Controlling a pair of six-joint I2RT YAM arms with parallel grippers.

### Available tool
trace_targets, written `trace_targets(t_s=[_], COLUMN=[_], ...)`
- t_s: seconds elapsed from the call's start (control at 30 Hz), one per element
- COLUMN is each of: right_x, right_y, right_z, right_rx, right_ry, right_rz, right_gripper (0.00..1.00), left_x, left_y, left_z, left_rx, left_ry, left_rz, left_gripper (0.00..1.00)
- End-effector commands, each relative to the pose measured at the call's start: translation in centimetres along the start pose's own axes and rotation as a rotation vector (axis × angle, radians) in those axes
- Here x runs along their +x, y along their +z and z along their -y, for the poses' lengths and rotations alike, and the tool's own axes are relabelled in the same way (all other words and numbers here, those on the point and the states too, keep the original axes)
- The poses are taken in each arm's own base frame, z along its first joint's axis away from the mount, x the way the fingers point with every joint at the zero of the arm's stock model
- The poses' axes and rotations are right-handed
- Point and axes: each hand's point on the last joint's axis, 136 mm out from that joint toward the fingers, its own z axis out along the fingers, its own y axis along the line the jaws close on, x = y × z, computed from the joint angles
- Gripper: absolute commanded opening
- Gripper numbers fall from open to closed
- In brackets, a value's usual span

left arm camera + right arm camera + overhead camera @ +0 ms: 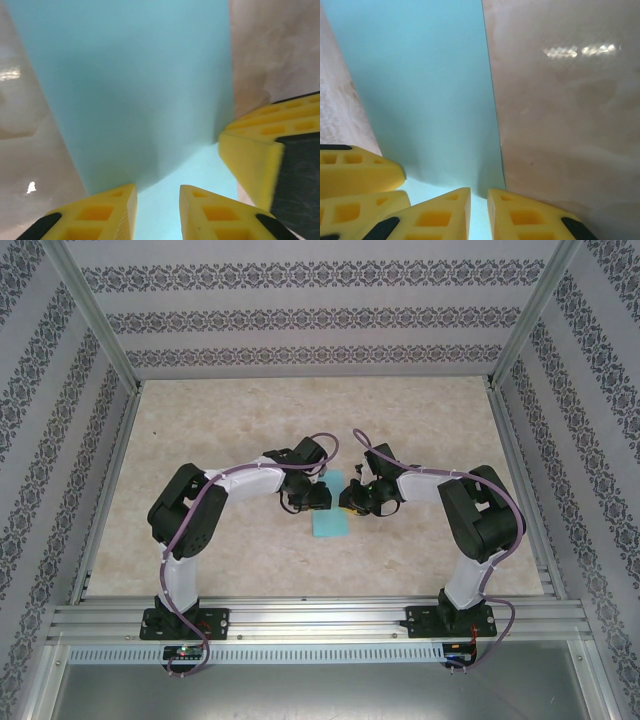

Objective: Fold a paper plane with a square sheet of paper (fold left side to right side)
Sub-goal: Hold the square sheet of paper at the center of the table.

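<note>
- Turquoise, the square sheet of paper (pixel 329 521) lies flat in the middle of the table (pixel 200 440), between both pincers.
- Over its left part the left gripper (pixel 158 212) has its tips slightly spread, and paper shows through the slit.
- At its right edge the right gripper (pixel 478 212) has its tips narrowly parted, just above the sheet.

Beige marbled worktop (pixel 200 440) w/ grey-white patterned walls (pixel 300 315) on 3 sides; alu rail (pixel 320 615) along near edge.
</note>
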Motion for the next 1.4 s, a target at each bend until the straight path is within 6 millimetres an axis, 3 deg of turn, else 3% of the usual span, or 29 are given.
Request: trace_targets(t_s=[0.0, 0.4, 0.87, 1.17, 1.37], right_x=[1.5, 1.3, -2.3, -5.0, -6.2], right_y=[1.1, 0.9, -3.3, -1.4, 0.0], right_z=[2.9, 2.7, -3.4, -5.3, -6.0], right_rx=[0.114, 0.110, -0.065, -0.153, -0.159], right_ry=[0.019, 0.006, -0.080, -0.042, -0.036], right_rz=[-0.048, -0.037, 0.093, 0.109, 0.097], right_gripper=[0.19, 0.19, 0.20, 0.10, 0.09], left_x=[-0.2, 0.6, 1.2, 1.2, 1.2], left_y=[0.8, 1.7, 2.0, 2.1, 2.2], left_z=[-1.5, -3.1, -3.7, -3.7, -3.5], left_rx=[-0.030, -0.062, -0.077, -0.076, -0.074], left_ry=[-0.015, -0.030, -0.035, -0.033, -0.031], left_rz=[0.007, -0.012, -0.024, -0.027, -0.029], left_gripper=[0.29, 0.28, 0.28, 0.28, 0.28])
